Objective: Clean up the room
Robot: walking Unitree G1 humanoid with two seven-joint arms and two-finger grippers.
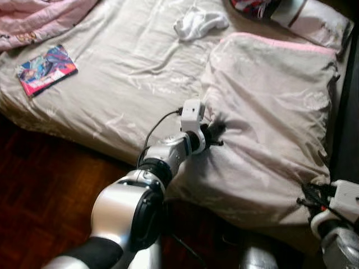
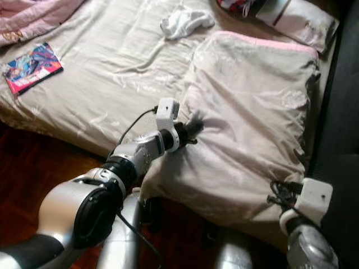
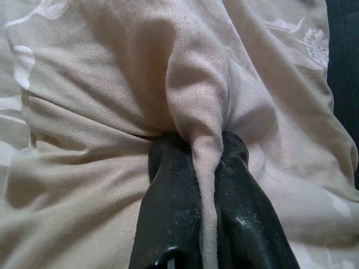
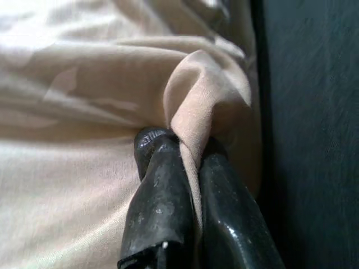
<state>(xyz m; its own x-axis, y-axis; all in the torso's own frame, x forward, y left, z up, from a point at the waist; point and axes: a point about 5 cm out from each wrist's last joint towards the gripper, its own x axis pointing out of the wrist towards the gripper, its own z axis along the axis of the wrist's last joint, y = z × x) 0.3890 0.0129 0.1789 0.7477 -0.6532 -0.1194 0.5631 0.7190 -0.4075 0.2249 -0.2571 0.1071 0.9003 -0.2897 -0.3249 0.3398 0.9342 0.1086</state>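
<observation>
Beige cloth: a big cover (image 1: 275, 123) lay on the near right part of the bed (image 1: 123, 67), its near edge hanging over the side toward the dark wooden floor (image 1: 39, 190).
Left eye view: the left gripper (image 1: 216, 133) bit into the cover's left edge, and the right gripper (image 1: 307, 196) sat at its near right corner.
Right eye view: a book (image 2: 31, 67) lay on the far left of the sheet, a white rag (image 2: 182, 22) sat near the head of the bed, and a pink blanket (image 2: 28, 17) was bunched in the far left corner. A pillow (image 2: 300, 19) lay beyond the big cover.
Left wrist view: fingers (image 3: 174, 207) were clamped tight on a pinched ridge of cloth, no gap to speak of!
Right wrist view: fingers (image 4: 160, 190) were likewise closed hard on a fold at the cover's edge, right beside a dark surface.
Progress: early going, I'd say. The cover was gripped at two points but not yet placed; the book, rag and blanket all looked unsorted.
</observation>
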